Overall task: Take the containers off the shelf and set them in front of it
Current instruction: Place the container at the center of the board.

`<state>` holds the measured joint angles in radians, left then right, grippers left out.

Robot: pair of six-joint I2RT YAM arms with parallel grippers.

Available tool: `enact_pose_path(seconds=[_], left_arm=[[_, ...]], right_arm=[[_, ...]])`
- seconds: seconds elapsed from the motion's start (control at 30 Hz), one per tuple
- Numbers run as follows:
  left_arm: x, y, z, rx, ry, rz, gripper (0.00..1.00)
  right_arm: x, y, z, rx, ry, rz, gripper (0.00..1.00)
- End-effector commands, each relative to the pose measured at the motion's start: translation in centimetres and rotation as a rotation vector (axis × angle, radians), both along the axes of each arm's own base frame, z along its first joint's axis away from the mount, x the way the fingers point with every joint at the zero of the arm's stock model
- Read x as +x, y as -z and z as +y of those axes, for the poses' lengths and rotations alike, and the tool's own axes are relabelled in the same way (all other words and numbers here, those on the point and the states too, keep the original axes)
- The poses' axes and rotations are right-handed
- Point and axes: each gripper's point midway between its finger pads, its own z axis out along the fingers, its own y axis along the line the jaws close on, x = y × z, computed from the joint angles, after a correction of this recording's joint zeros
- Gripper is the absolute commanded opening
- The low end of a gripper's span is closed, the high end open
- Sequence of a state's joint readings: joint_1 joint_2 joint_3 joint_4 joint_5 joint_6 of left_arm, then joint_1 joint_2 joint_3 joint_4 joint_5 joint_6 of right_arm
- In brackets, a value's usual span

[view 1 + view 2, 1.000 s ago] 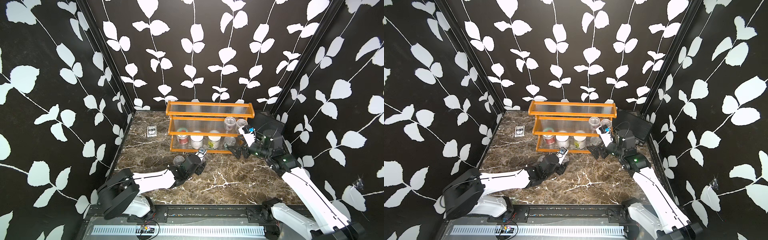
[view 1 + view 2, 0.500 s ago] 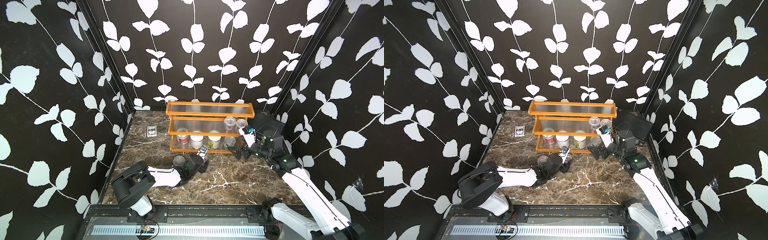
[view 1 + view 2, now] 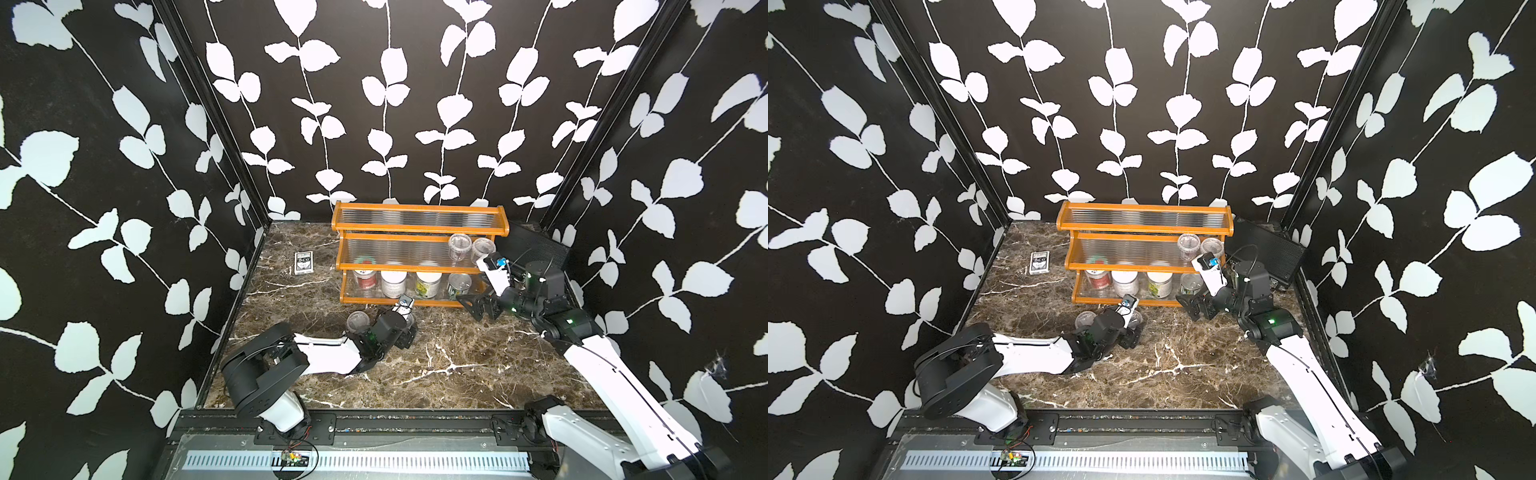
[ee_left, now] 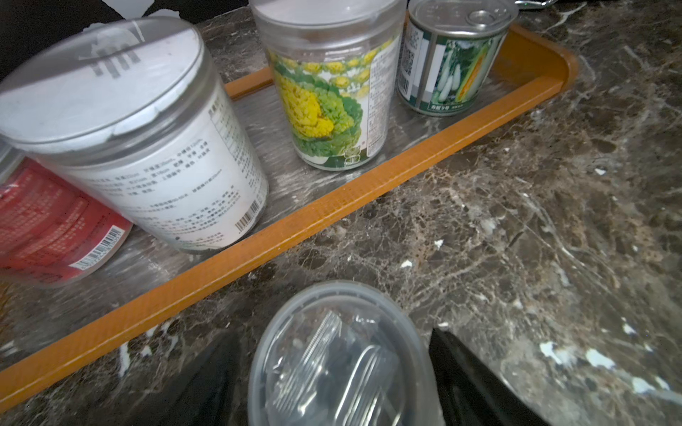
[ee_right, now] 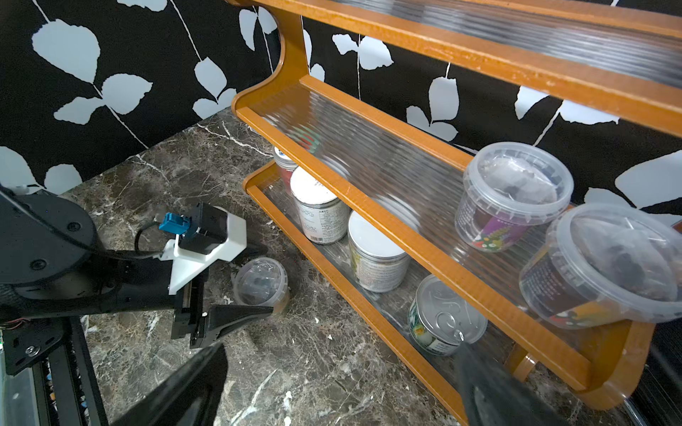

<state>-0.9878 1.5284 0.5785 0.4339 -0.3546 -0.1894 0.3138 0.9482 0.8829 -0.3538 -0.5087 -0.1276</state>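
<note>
Since our left gripper [image 4: 332, 350] stands spread with the clear cup [image 5: 261, 282] between its fingers [image 4: 472, 376] on the bench [image 4: 516, 221], shelf [image 4: 332, 199] just ahead, we should back straight out without nudging it, our right gripper [image 5: 339, 356] gaping before the tin [image 5: 446, 317].

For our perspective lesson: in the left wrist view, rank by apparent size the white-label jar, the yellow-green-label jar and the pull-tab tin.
1. white-label jar, nearest the camera, so true size unsure
2. yellow-green-label jar
3. pull-tab tin
</note>
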Motion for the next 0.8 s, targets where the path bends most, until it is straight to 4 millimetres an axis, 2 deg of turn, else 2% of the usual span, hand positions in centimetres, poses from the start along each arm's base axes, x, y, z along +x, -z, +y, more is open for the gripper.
enact_pose_path(seconds=[0.0,0.43,0.67,0.77], left_arm=[[-0.7,-0.5,0.7,0.024,0.012,0.003,0.84],[-1.5,-1.6,1.3,0.043,0.05,0.003,0.85],[-1.6,-4.2,1.7,0.066,0.066,-0.035,0.91],[-1.3,-6.0,2.1,0.057,0.074,-0.046,0.94]], right_arm=[[0.5,-0.6,0.0,0.001,0.004,-0.031,1.0],[1.4,-1.1,0.3,0.012,0.002,-0.039,1.0],[2.3,-2.0,0.2,0.022,0.036,-0.049,1.0],[3.0,-2.3,0.0,0.028,0.065,-0.05,1.0]])
